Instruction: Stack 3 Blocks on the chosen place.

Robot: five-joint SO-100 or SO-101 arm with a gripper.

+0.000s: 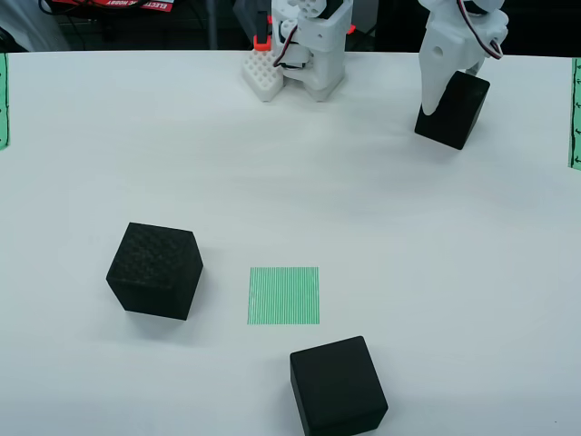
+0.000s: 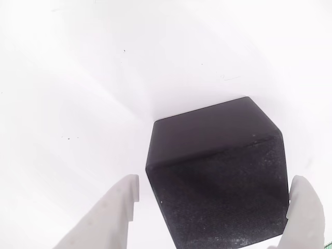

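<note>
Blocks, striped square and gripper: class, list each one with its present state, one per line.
Gripper: open, fingers either side of a block.
Far block: on the table, between the fingers, not lifted as far as shown.
Textured block: resting on the table, unstacked.
Near block: resting on the table, unstacked.
Green striped square: bare.

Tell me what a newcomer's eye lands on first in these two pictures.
The black blocks on the white table stand out first: a textured block left of the green striped square, a smooth block just below it, both off the square. At the far right in the view from above, the end effector straddles a third block, which looms between both fingers in the view that rides on the end effector.
</note>
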